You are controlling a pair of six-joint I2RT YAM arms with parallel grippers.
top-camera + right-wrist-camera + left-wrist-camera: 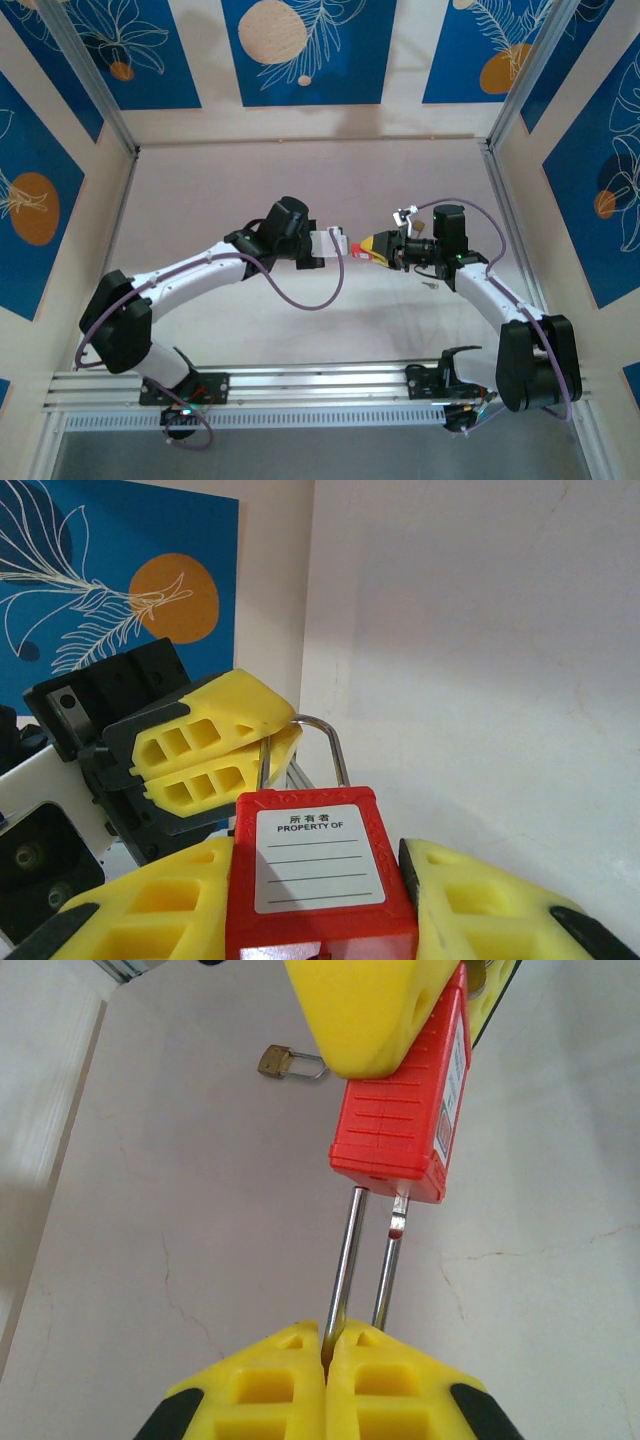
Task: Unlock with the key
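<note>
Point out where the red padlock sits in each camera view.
Top external: red padlock at centre, where the two arms meet.
Left wrist: upper centre-right, silver shackle pointing down.
Right wrist: bottom centre, label facing the camera.
Shared landmark: the yellow right end effector gripping the padlock's body.

padlock body (395,1130): red plastic, ribbed, glossy
shackle (344,1260): polished bare metal
key (272,1060): dull brassy metal
left gripper fingers (270,1385): yellow matt plastic
table (150,1260): pale, matt, hairline-cracked
</note>
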